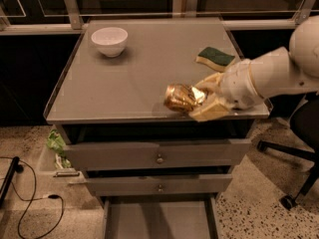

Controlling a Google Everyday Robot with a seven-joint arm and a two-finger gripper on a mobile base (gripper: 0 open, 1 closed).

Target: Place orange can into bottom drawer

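The orange can [180, 97] is a shiny orange-gold dented can, held on its side above the front right part of the grey cabinet top [124, 78]. My gripper [202, 97] comes in from the right on a white arm and is shut on the can, its pale fingers [212, 109] on either side of it. The bottom drawer [159, 218] stands pulled open at the foot of the cabinet, its flat grey floor showing bare, straight below the can and a little left.
A white bowl [109, 40] sits at the back left of the top. A green and yellow sponge [215, 58] lies at the back right. Two shut drawer fronts with knobs [159, 159] face me. An office chair base [289, 183] stands right; cables [30, 203] lie on the floor left.
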